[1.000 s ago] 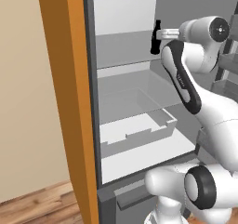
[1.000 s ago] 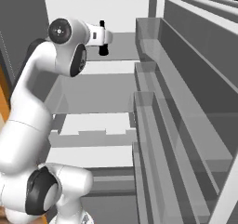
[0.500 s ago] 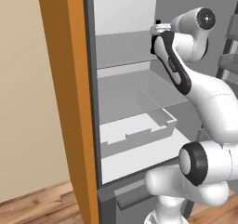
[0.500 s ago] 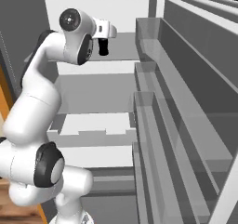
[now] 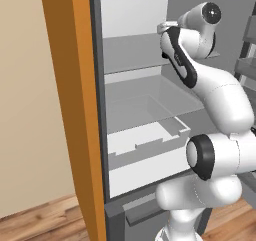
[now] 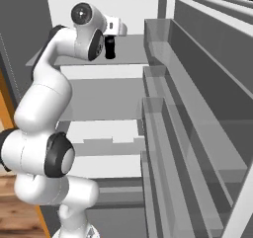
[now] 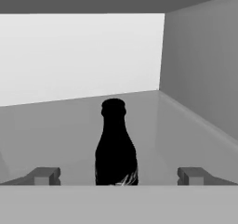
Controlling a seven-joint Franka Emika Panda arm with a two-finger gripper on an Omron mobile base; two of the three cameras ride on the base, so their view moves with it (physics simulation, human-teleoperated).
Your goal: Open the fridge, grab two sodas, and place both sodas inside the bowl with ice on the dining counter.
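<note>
Hand view: a black bottle is seen standing upright on the upper shelf of the open fridge, dead centre at twelve o'clock from the gripper. The two fingertips are spread wide apart, one at nine o'clock and one at three o'clock of the bottle's base, and nothing is clamped between them. Whether the bottle is already between the fingers or just ahead of them cannot be told. In the right base view the same bottle is seen near the front edge of the shelf, just beside the hand. The likely risk is judged to be a topple: a tall, narrow bottle could be knocked over if one finger touched first, and it might slip if the neck were gripped.
</note>
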